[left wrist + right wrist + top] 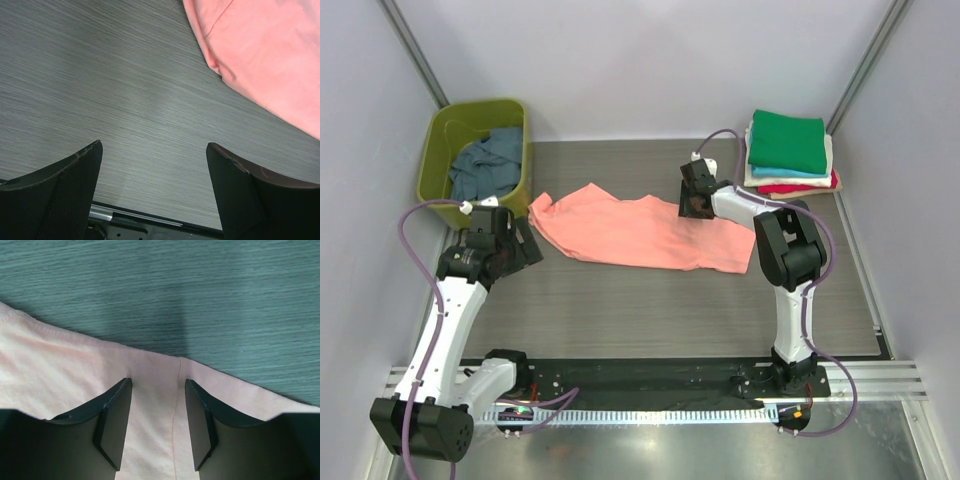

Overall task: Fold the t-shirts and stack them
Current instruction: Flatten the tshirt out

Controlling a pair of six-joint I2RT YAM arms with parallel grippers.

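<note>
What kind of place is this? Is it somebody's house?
Probably a robot testing booth, not a home: plain walls box in a grey table, the left arm and right arm are bolted to a metal rail, and folded t-shirts sit stacked in a corner.

Salmon-pink t-shirt (640, 232): unfolded, rumpled, lying flat, central. Green t-shirt (787, 140): folded, topping stack (798, 180), far right. Slate-blue t-shirt (490, 162): crumpled, far left.

olive-green plastic tub (434, 170) upright at far left corner of grey wood-grain table (650, 310) (beside the left wall (360, 150)); metal rail (880, 377) along near edge.
</note>
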